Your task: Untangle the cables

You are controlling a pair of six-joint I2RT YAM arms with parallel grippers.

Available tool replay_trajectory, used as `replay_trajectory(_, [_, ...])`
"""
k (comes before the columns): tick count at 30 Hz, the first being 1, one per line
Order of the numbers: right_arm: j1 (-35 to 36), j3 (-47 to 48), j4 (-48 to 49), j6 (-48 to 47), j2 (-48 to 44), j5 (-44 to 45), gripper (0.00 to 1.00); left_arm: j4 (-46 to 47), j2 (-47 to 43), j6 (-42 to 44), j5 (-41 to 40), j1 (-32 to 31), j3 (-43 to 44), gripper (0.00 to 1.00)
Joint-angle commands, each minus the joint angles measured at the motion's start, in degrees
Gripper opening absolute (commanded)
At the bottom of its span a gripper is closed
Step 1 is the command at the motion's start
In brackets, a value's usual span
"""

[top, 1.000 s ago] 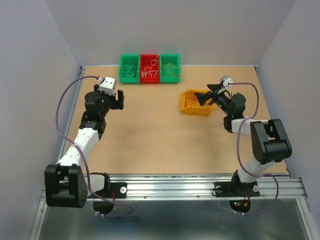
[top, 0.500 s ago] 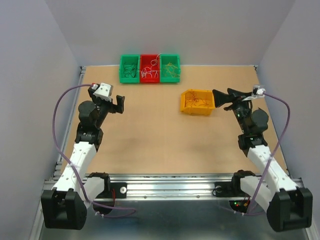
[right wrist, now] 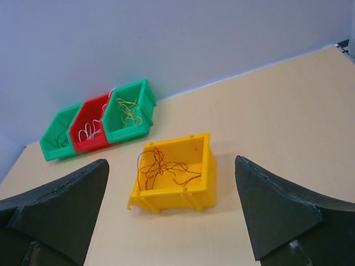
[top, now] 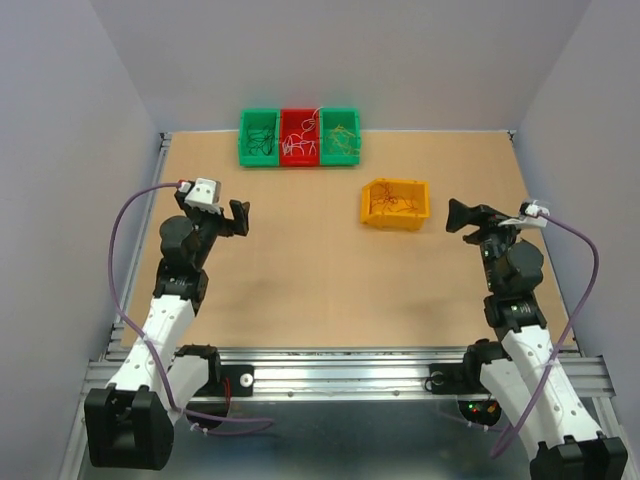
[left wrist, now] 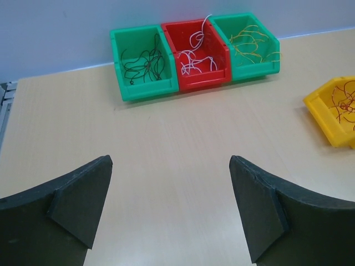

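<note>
The cables lie sorted by colour in bins. Dark brown cables [left wrist: 143,62] fill the left green bin [top: 258,140], white cables [left wrist: 194,55] the red bin [top: 300,140], and yellow-orange cables [left wrist: 252,40] the right green bin [top: 340,138]. Red cables [right wrist: 152,166] sit in the yellow bin [right wrist: 202,166], which stands apart at mid-right [top: 395,203]. My left gripper [top: 237,215] hovers open over bare table, nothing between its fingers [left wrist: 83,199]. Right of the yellow bin, my right gripper [top: 458,217] is open and empty, and in its wrist view the bin shows between the fingertips [right wrist: 260,205].
The three joined bins stand against the back wall. Walls close in the table on the left, right and back. Purple cables loop off both arms, one at the left edge [top: 115,250] and one at the right [top: 590,260].
Both arms have drawn back toward the near edge. The right gripper has left the yellow bin's rim and swung right. Both grippers' jaws have spread a little wider.
</note>
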Motion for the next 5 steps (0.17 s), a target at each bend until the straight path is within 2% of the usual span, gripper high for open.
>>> replay_trajectory(1, [-0.24, -0.76, -0.71, -1.02, -0.25, 2.35, 1.0, 5.33, -0.74, -0.83, -0.34, 0.25, -0.32, 0.99])
replay_trajectory(5, [-0.33, -0.58, -0.8, -1.28, -0.07, 1.39, 1.0, 5.33, -0.56, -0.74, -0.42, 0.25, -0.31, 0.99])
